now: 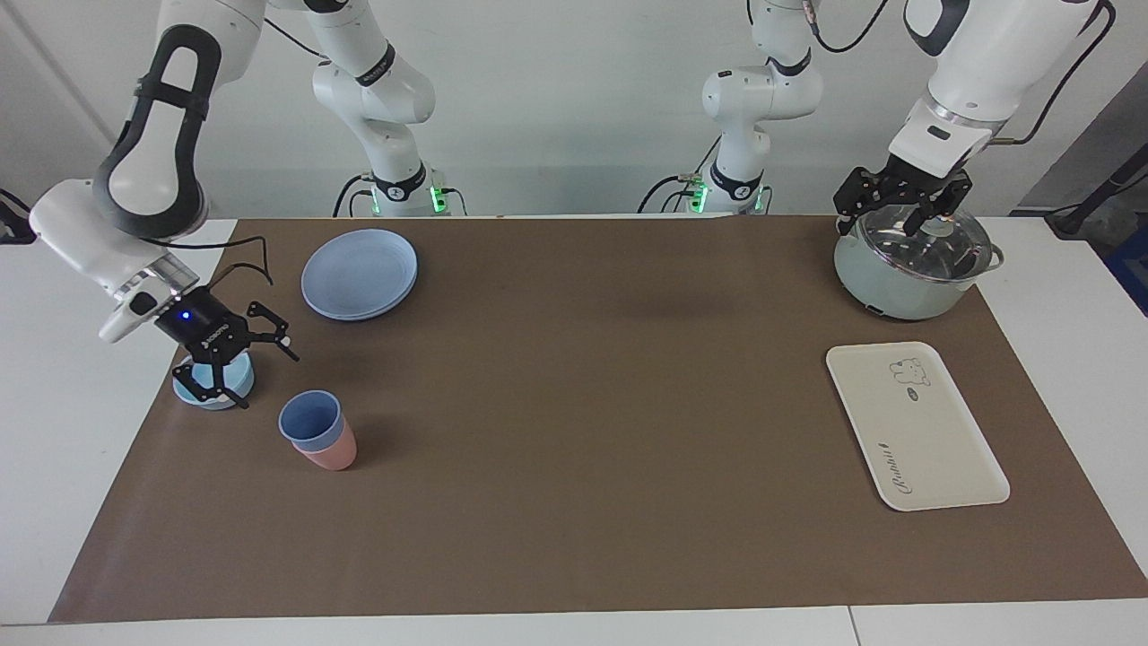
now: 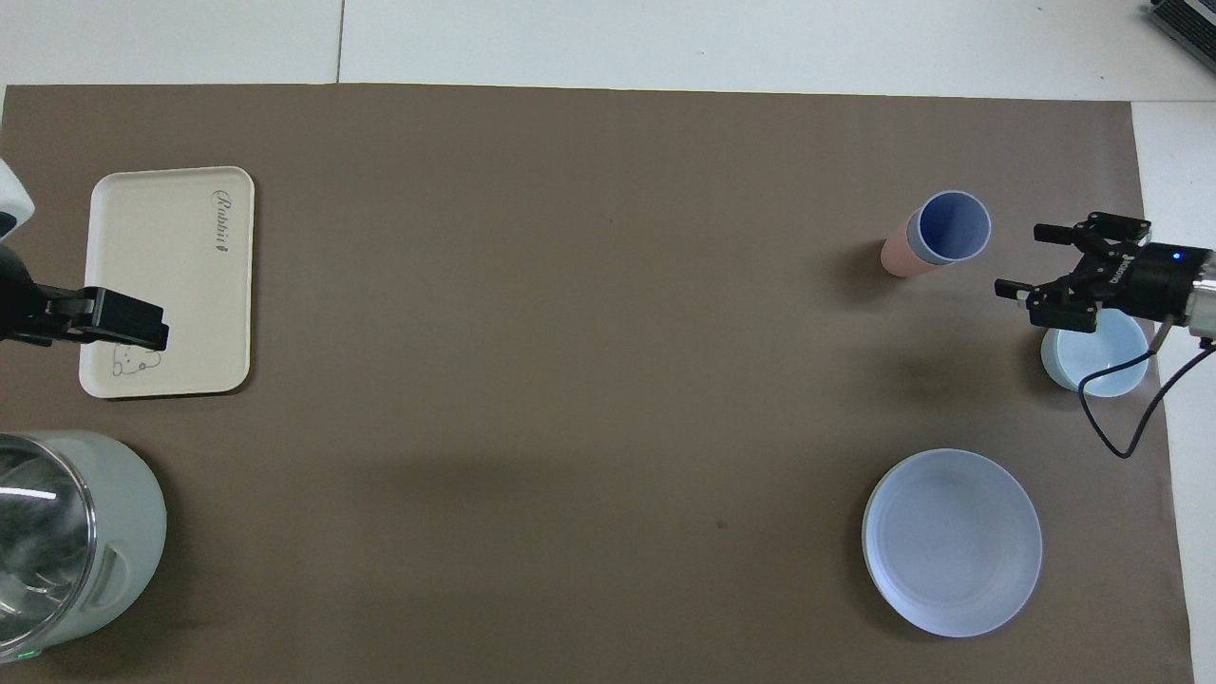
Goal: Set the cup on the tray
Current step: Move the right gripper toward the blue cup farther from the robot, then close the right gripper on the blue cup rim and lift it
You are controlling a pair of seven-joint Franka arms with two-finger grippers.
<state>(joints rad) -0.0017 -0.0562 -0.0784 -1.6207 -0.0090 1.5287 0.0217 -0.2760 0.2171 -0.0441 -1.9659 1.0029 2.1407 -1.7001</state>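
The periwinkle-blue cup (image 1: 311,420) stands nested inside a salmon-pink cup (image 1: 334,456) on the brown mat, toward the right arm's end of the table; it also shows in the overhead view (image 2: 953,226). My right gripper (image 1: 266,379) is open and empty, low over the edge of a light-blue bowl, beside the cup and apart from it. It shows in the overhead view too (image 2: 1021,258). The cream-white tray (image 1: 915,431) lies bare toward the left arm's end (image 2: 171,247). My left gripper (image 1: 901,220) hangs high above the table near the tray and waits.
A light-blue bowl (image 1: 229,384) sits under the right gripper. A round blue plate (image 1: 359,272) lies nearer to the robots than the cups. A pale green pot (image 1: 901,283) with a glass lid stands nearer to the robots than the tray.
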